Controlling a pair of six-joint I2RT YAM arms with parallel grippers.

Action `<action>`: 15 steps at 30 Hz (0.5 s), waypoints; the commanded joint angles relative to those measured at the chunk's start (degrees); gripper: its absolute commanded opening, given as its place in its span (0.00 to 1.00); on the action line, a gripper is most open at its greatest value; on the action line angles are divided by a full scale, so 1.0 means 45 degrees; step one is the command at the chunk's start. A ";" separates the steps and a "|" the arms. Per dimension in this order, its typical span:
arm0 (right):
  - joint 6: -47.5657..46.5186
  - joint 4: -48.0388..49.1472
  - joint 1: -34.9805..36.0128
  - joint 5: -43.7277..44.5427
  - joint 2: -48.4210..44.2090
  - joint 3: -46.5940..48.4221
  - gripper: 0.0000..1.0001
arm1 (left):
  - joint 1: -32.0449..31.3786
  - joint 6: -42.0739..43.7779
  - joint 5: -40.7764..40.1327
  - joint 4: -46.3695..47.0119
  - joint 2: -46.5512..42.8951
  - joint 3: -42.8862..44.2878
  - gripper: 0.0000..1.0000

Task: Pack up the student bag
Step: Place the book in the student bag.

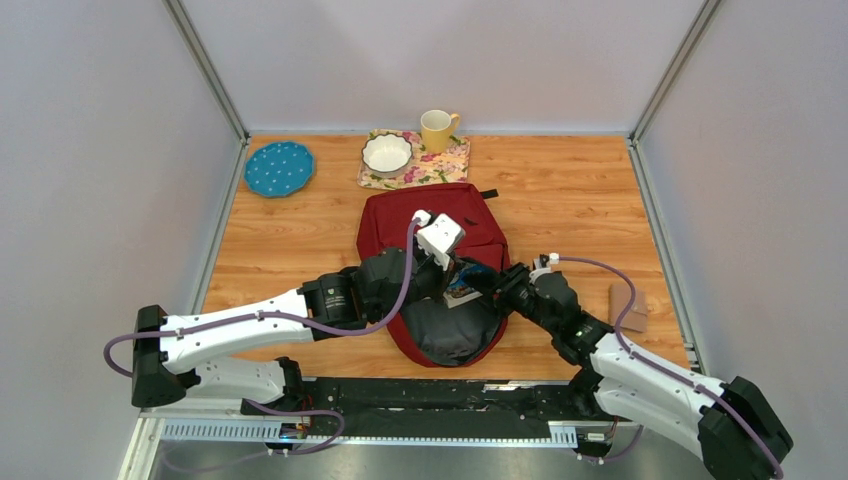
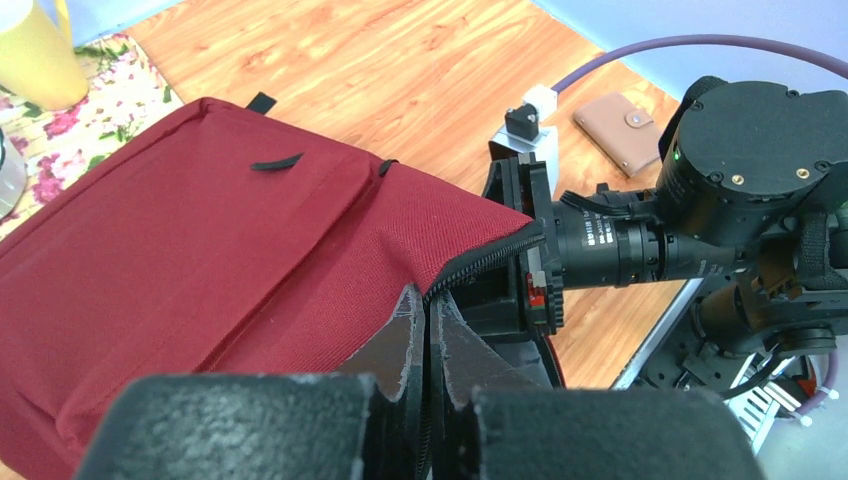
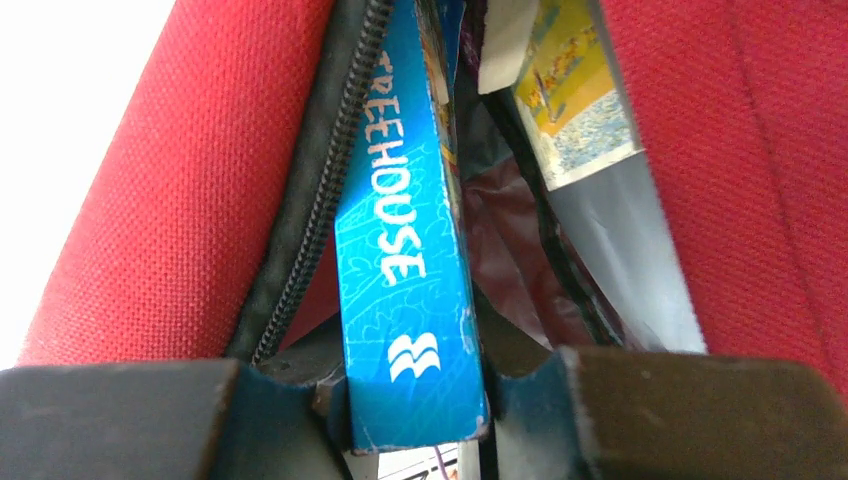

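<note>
The dark red student bag [image 1: 400, 215] lies flat mid-table, its opening toward the arms. My left gripper [image 2: 430, 310] is shut on the bag's zipper edge [image 2: 480, 262] and holds the upper flap up. My right gripper [image 3: 415, 390] is shut on a blue book [image 3: 405, 250] with "TREEHOUSE" on its spine. The book stands inside the opening beside the black zipper [image 3: 320, 190]. More printed covers [image 3: 570, 90] show deeper inside. From above, both grippers meet at the bag's mouth, where a corner of the book [image 1: 462, 293] shows.
A blue dotted plate [image 1: 279, 168] lies at the back left. A white bowl [image 1: 386, 153] and a yellow mug [image 1: 436, 130] stand on a floral mat [image 1: 440, 165] behind the bag. A brown wallet [image 1: 627, 308] lies near the right edge.
</note>
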 commanded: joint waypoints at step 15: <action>-0.0752 0.5243 0.1209 0.4044 0.5973 0.1466 0.30 | -0.0068 -0.1171 0.0850 0.0731 -0.0963 0.0025 0.00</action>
